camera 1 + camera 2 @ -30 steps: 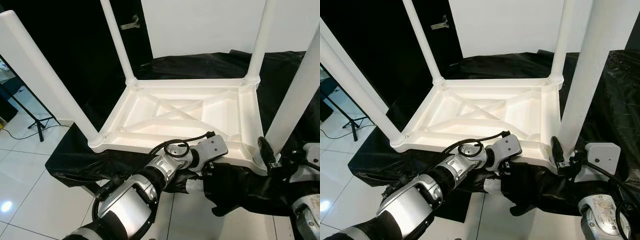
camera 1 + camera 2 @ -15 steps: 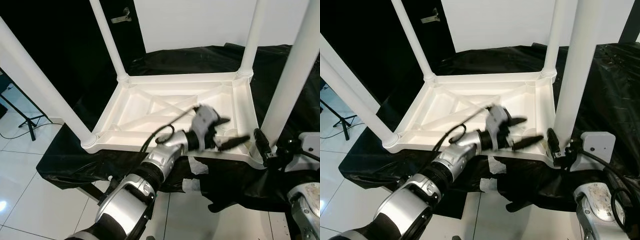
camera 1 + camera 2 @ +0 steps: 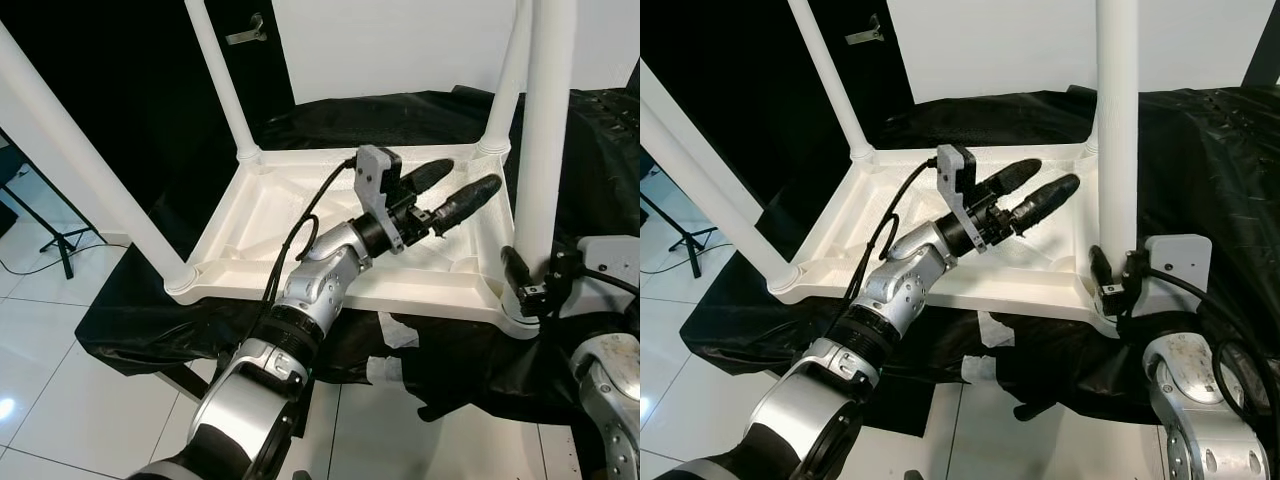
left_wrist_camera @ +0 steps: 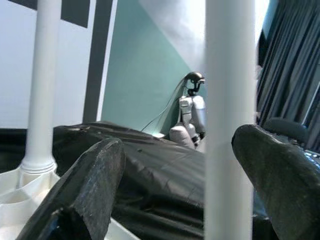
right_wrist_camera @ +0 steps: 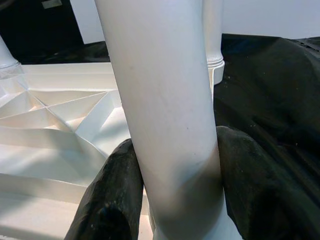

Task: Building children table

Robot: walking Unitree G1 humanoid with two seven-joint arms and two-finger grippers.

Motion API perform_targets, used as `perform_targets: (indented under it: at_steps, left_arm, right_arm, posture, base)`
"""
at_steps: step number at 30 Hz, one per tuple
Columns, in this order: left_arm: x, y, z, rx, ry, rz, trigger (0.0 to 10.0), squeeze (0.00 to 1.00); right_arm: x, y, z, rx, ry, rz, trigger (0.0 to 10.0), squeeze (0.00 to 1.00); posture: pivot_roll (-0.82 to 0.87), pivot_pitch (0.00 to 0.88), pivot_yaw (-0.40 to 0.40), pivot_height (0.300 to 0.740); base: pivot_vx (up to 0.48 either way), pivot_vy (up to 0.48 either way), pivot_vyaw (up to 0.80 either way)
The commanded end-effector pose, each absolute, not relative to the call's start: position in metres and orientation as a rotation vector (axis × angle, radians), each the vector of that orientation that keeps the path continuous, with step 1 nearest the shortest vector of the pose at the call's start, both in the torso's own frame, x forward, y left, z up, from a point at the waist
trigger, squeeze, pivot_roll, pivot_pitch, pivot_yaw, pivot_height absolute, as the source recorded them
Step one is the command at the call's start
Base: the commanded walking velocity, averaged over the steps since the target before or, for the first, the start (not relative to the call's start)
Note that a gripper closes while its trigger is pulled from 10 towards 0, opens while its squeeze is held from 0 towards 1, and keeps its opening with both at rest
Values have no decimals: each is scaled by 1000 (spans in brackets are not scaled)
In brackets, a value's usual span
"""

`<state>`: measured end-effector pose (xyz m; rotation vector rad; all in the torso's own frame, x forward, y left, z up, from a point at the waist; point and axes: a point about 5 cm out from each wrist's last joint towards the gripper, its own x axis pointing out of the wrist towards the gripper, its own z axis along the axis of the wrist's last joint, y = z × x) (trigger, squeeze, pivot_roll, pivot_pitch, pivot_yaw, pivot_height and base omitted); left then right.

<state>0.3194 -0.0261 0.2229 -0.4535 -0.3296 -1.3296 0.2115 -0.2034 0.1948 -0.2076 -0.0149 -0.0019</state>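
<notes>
On a black-draped desk [image 3: 150, 330] the white children's table [image 3: 300, 230] lay upside down, its ribbed underside facing up and its four legs pointing upward, which suited fitting and seating legs from above. At the near right corner of the tabletop, the right end effector [image 5: 170, 200] was pinching the base of the near right leg [image 3: 540, 150], one black finger pressed to each side of it just above the socket, apparently to steady or seat the leg. The left end effector [image 3: 445, 193] hung above the underside toward the right edge, fingers spread and empty, aimed at that same leg; in the left wrist view the leg stood between the two fingertips [image 4: 90, 185] but apart from both, which suggested a second grip was being lined up higher on it. The black sheet [image 3: 1220, 150] probably served to protect the surface beneath. Whether the leg was fully home in its socket could not be told, since the fingers and the right wrist [image 3: 1175, 265] covered the joint. All four legs ran out of the head views, three at the top and the near left one at the left edge, so their ends were cut off. A small robot-like figure [image 4: 192, 112] beyond the desk in the left wrist view was too small to identify.
</notes>
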Motion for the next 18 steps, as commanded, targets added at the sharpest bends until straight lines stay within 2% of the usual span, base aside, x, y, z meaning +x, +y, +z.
perform_targets:
  at_steps: [1,6,12,18]
  left_arm:
    - [299,-25,228,-428,-437,-1697,10000,0]
    - [292,-27,232,-427,-438,-1747,10000,0]
    - [286,-41,227,-386,-364,-1767,10000,0]
    - [284,-55,217,-387,-259,-1743,10000,0]
  right_arm:
    - [214,-205,182,-207,66,-6,10000,0]
    - [215,-205,182,-242,92,3,10000,0]
    - [215,-206,177,-319,115,22,10000,0]
    - [216,-203,185,-391,59,40,10000,0]
  posture:
    - [-88,0,117,740]
    - [-87,0,119,740]
    - [-91,0,124,740]
    - [-93,0,127,740]
  base:
    - [0,0,0]
    - [0,0,0]
    - [0,0,0]
    - [0,0,0]
